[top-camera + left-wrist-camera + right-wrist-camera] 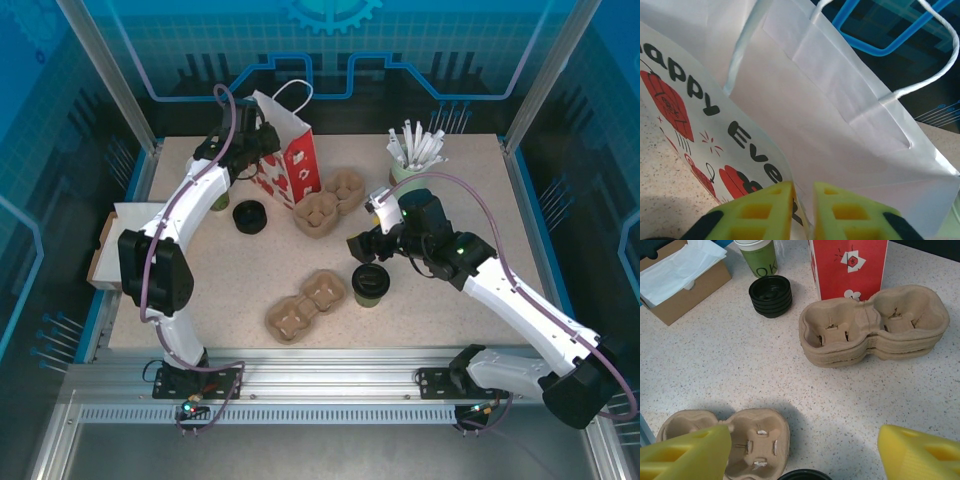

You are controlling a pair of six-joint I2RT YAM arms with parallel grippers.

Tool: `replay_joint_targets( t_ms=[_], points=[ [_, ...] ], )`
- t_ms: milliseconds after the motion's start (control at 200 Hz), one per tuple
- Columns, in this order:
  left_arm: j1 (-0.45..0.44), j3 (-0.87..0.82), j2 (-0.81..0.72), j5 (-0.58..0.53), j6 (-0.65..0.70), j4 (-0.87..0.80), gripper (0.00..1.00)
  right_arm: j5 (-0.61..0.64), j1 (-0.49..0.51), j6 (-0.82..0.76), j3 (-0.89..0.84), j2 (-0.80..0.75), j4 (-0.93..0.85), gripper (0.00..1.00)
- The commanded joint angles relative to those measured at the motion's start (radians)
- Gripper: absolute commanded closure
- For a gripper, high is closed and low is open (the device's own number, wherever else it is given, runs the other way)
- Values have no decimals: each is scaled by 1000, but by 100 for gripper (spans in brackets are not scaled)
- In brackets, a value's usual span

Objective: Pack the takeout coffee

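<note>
- The step in hand, as I judge it, is holding the bag open for loading. The left gripper (802,207) has its yellow fingers (765,212) pinched almost together on the top rim of the red-and-white paper bag (840,125), with the printed front wall between them.
- To do this well, the pinch should take the rim alone, clear of the white cord handles (935,70). It should draw the wall outward gently, so the mouth widens without tipping the bag or tearing the paper.
- The right gripper (370,250) hovers with its jaws spread wide just above the takeout coffee (369,284), a small dark olive-green paper cup with a round black plastic lid. The cup stands upright on the table (230,290), near the front centre and well apart from the bag.
- That gripper should come down around the cup's wall below the lid, squeeze lightly and keep the cup level.
- The part of the bag's inside that shows is bare white paper; its floor is hidden.
- The brown moulded-pulp two-cup carrier (747,440) just beside the coffee has both wells empty, as does the top of the stack of pulp carriers (872,325).
- The pale mint-green cup (402,170) holds white sticks, and the brown cardboard box (690,297) holds white paper napkins. The lid hides what is in the coffee cup.
</note>
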Motion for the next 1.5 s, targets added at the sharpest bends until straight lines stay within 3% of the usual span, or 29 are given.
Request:
replay_joint_targets(
  t_ms=[0,280,390,690,995,1276,1496],
  points=[
    [9,60,6,-28,18,3,87,1,13,-16,-14,-8,1,22],
    [14,226,15,-18,70,-56,100,9,13,-20,-3,-32,-19,22],
    [13,287,-7,11,98,-88,100,23,13,-24,5,-42,-30,22],
    [13,366,-129,235,137,-166,100,43,13,-34,26,-67,-49,22],
    [11,250,-381,402,234,-299,100,68,12,-51,9,-125,-57,21],
    [12,17,-650,430,402,-463,100,50,12,-46,-42,-188,-26,19],
    [32,-63,-710,469,576,-659,100,36,12,-47,-59,-220,-26,19]
  ],
)
